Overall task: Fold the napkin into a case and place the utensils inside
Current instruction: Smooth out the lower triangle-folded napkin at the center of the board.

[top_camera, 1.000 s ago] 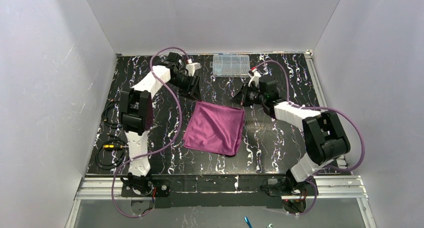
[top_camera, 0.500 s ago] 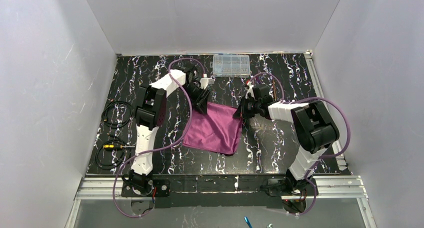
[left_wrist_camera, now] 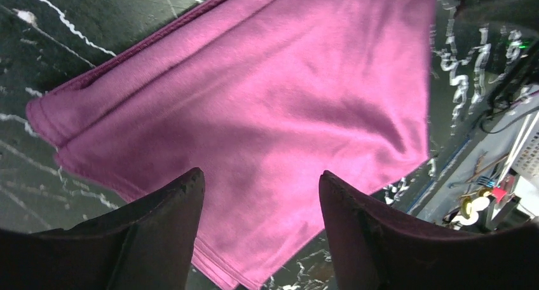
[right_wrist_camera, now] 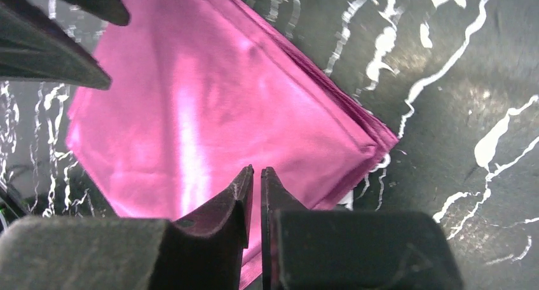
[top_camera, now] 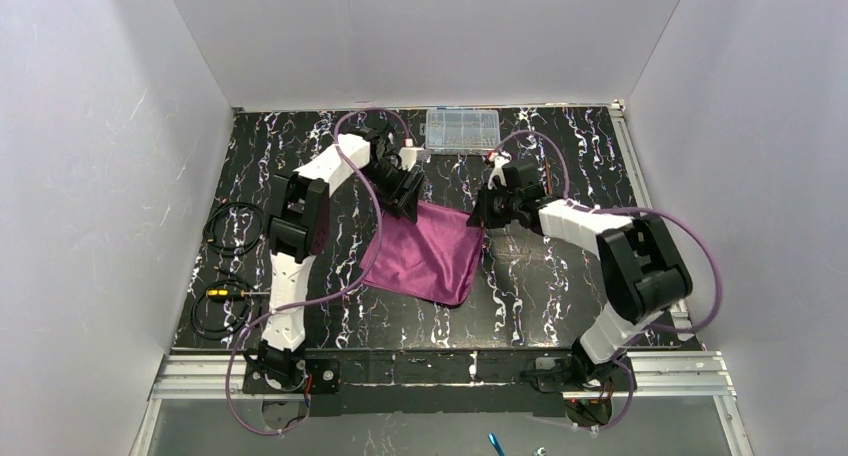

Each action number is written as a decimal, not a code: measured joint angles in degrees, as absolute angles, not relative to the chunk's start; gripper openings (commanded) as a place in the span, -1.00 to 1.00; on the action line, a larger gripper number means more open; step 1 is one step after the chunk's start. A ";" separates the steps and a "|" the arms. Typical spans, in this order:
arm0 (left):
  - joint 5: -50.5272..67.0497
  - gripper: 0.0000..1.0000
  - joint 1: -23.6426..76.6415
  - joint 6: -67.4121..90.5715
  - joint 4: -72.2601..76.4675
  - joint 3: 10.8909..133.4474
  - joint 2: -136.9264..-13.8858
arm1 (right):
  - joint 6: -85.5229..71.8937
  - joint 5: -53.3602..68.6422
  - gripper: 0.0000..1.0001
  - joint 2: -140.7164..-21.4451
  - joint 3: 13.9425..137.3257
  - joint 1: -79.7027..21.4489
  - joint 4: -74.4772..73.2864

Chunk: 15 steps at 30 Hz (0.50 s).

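The plum-purple napkin [top_camera: 425,254] lies flat on the black marbled table, and it also fills the left wrist view [left_wrist_camera: 273,112] and the right wrist view [right_wrist_camera: 210,118]. My left gripper [top_camera: 408,198] [left_wrist_camera: 260,182] hovers open over the napkin's far left corner, with cloth showing beneath the wide gap. My right gripper [top_camera: 481,216] [right_wrist_camera: 256,170] is over the far right corner, its jaws shut to a hair-thin slit. I see no cloth pinched between them. A thin copper-brown stick [top_camera: 547,173] lies on the table just beyond the right wrist.
A clear plastic compartment box [top_camera: 462,129] stands at the back edge. Black cable coils [top_camera: 228,228] lie on the table's left side. White walls close in on three sides. The left gripper's fingers [right_wrist_camera: 57,55] show at the top left of the right wrist view.
The left arm swung right and down onto the napkin's far left corner. The right gripper moved in to the far right corner. The napkin shifted slightly left.
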State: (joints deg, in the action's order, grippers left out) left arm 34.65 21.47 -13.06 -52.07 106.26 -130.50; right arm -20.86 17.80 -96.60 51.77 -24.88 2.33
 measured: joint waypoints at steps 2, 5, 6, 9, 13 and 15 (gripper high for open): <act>35.27 0.35 21.43 -12.88 -52.88 106.26 -128.55 | -19.11 16.51 -0.40 -93.34 52.45 -26.22 0.73; 36.62 0.36 21.04 -13.78 -54.26 106.24 -123.07 | -14.09 13.06 -0.06 -86.39 52.69 -31.46 -1.30; 37.17 0.39 20.73 -14.59 -54.63 106.19 -120.44 | -11.81 11.79 0.06 -83.72 52.60 -34.20 -1.76; 40.42 0.40 19.22 -18.98 -54.94 104.12 -111.48 | -4.60 8.10 0.88 -76.14 50.87 -43.18 -1.76; 46.98 0.55 13.28 -28.05 -54.46 97.62 -99.26 | 3.20 4.60 0.97 -69.76 47.81 -49.47 -3.38; 47.57 0.64 10.15 -33.82 -55.05 94.32 -94.52 | 5.04 2.76 0.97 -68.47 46.98 -49.43 -4.27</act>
